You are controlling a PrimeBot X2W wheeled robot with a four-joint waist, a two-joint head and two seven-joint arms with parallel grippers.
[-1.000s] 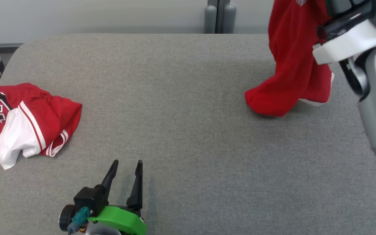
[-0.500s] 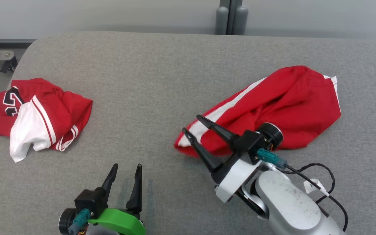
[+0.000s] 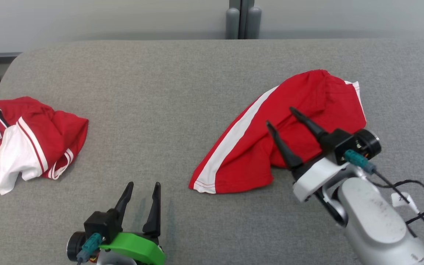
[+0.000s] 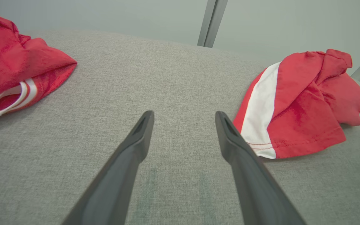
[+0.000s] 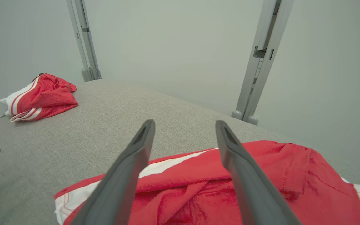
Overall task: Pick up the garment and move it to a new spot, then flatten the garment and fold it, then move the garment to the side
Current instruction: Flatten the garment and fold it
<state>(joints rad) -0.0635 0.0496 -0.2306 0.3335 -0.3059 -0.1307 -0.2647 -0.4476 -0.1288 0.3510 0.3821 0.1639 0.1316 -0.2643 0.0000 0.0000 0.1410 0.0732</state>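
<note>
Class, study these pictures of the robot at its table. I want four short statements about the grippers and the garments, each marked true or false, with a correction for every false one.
1. The right gripper has the red garment clamped between its fingers. False: its fingers are spread open over the garment, which lies on the grey table.
2. The left gripper is open with nothing between its fingers. True.
3. The red garment lies flat and neatly folded. False: it is bunched and creased, with its white stripe running diagonally.
4. A second garment, red and white, lies crumpled at the table's left side. True.
</note>
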